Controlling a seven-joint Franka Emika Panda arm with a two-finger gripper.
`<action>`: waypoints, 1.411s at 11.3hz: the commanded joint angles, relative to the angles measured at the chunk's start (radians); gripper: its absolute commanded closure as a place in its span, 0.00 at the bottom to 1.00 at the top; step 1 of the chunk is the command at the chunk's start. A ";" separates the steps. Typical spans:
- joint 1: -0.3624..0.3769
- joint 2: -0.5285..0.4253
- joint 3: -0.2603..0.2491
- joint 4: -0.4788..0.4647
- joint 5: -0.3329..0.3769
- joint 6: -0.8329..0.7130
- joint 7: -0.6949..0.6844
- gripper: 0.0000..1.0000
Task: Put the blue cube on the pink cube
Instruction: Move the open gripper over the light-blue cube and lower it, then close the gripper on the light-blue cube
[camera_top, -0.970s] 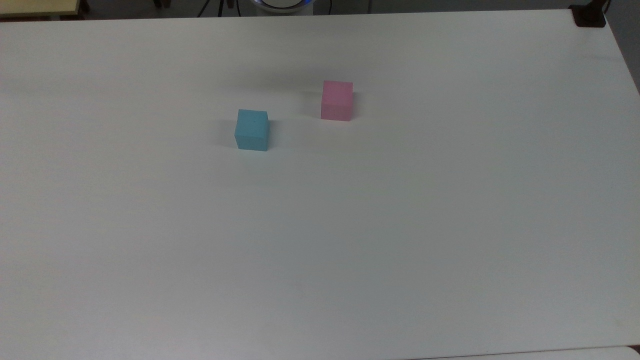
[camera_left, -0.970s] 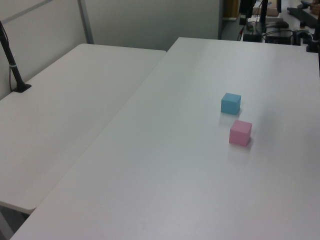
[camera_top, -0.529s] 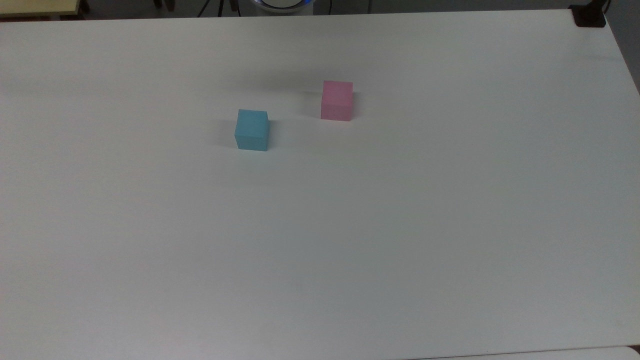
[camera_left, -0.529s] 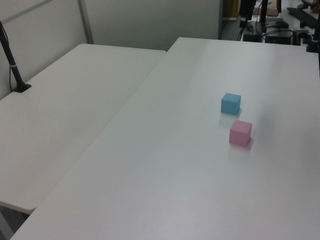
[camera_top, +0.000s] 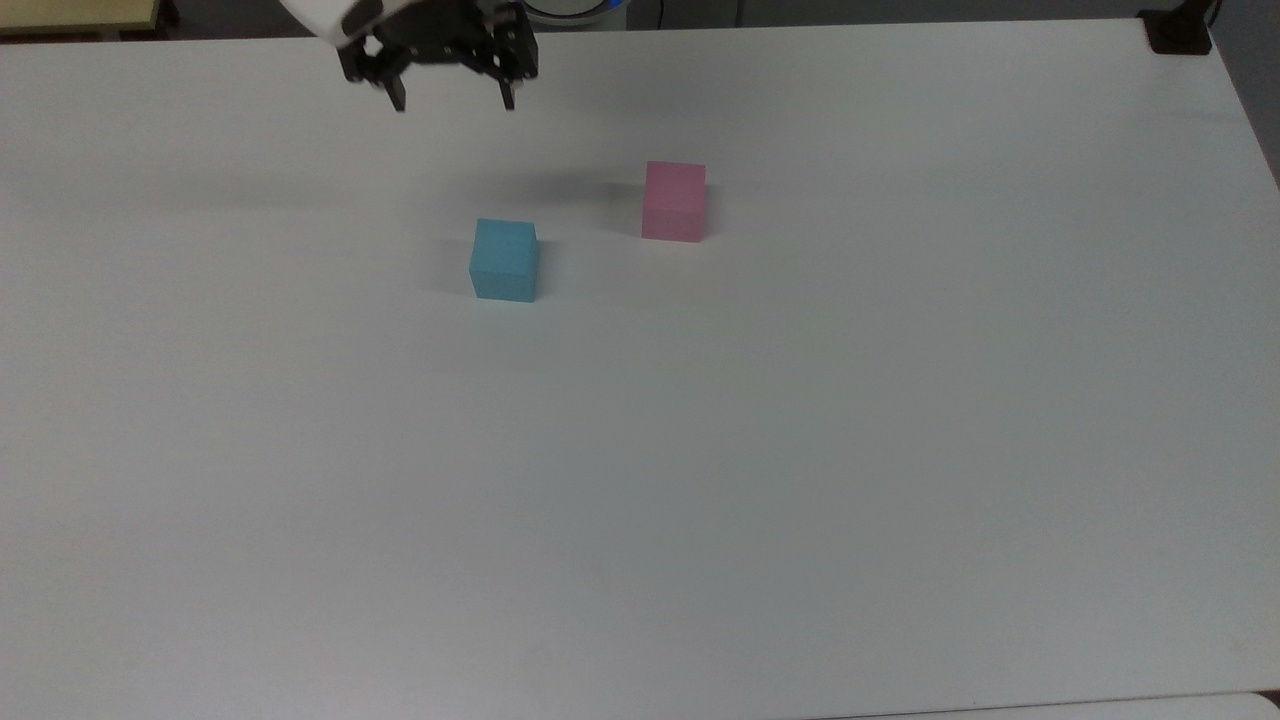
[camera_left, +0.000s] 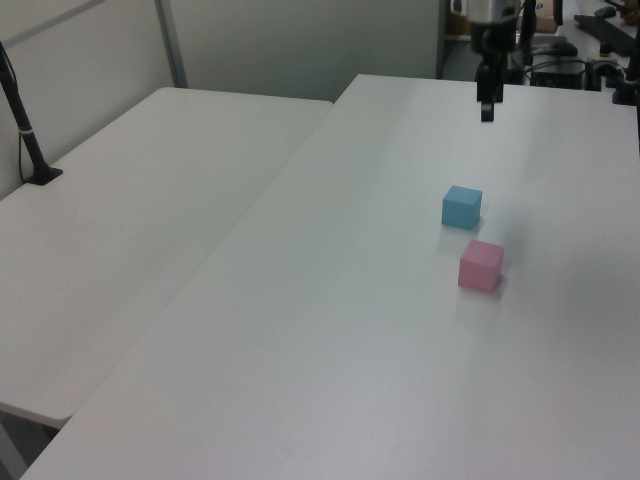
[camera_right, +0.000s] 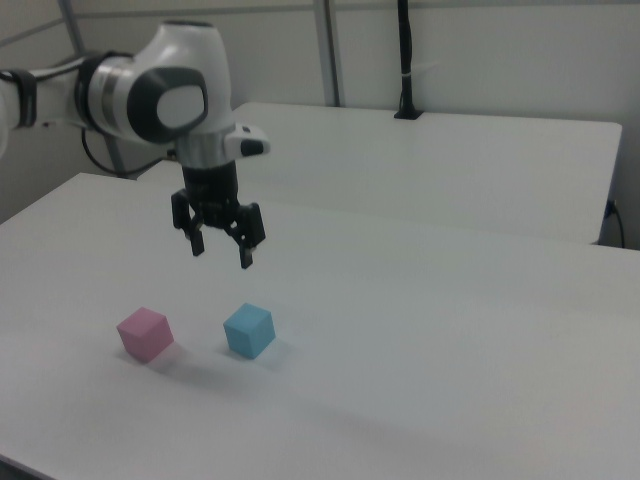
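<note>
Wide bare stretches of white table (camera_top: 800, 480) on every side of both cubes; lower two thirds of the top view free of anything. Table's far edge along the top of the top view, near edge at the bottom right corner, a black clamp (camera_top: 1178, 32) at the upper right corner.

Blue cube (camera_top: 504, 259) left of centre in the upper half of the top view, flat on the table. Pink cube (camera_top: 674, 200) to its upper right, near but apart, a clear gap between them. In the left view, blue cube (camera_left: 462, 206) above pink cube (camera_left: 481, 266) at the right; in the right view, pink cube (camera_right: 145, 333) lower left, blue cube (camera_right: 249, 330) just right of it.

Gripper (camera_top: 452, 100) at the upper left of the top view, jaws spread wide, holding nothing, fingers pointing down. In the right view, gripper (camera_right: 221, 254) above the cubes, clear of both, hanging from a white and grey arm (camera_right: 150, 90).

Second white table (camera_left: 120, 230) butted alongside in the left view, a black post (camera_left: 25, 125) on it, grey partition wall (camera_left: 300, 45) behind. No readable writing.
</note>
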 joint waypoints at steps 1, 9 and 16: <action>0.031 0.029 0.010 -0.145 -0.042 0.196 0.044 0.00; 0.048 0.213 0.021 -0.142 -0.111 0.373 0.204 0.00; 0.058 0.195 0.064 -0.132 -0.108 0.306 0.245 0.54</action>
